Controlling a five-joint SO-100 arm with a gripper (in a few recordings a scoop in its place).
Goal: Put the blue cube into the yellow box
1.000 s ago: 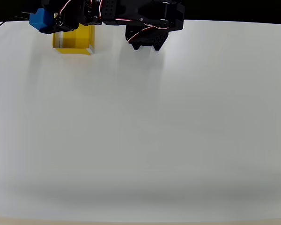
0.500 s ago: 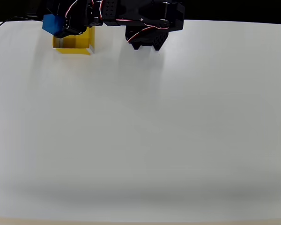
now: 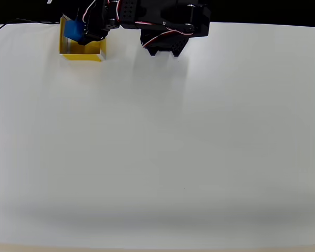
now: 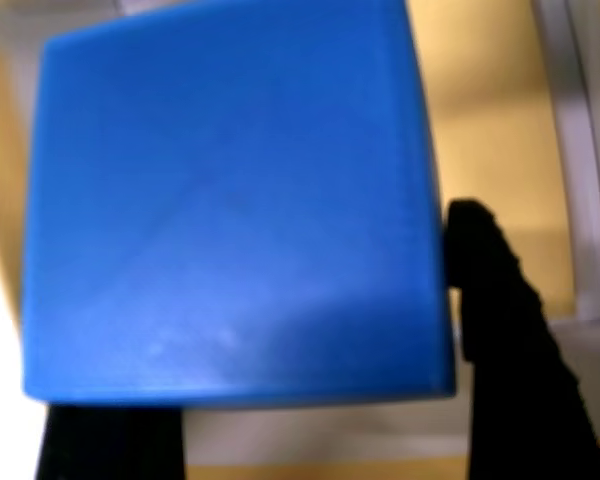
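Near the upper left of the overhead frame, your black arm (image 3: 147,18) reached leftward along the top edge of the white table (image 3: 157,147). Its gripper (image 3: 84,30) sat over the yellow box (image 3: 81,50), which stood close to the table's far edge. You had the blue cube (image 3: 72,30) clamped in the fingers, and the cube lay over the box's upper left part, overlapping its rim. From this view you could not tell whether the cube touched the box floor or hung above it. Red and white wires (image 3: 163,32) ran along the arm, whose base stood just right of the box, at top centre.

From the wrist view, the blue cube (image 4: 235,200) took up most of the frame, one broad matte face turned toward the camera. Your gripper (image 4: 260,420) pressed it from two sides: one black finger (image 4: 500,340) touched the cube's right edge, and another dark finger (image 4: 110,440) showed beneath its lower left corner. Behind the cube you could see the yellow box (image 4: 490,130), with its yellow floor at upper right and a pale inner wall running down the right side.
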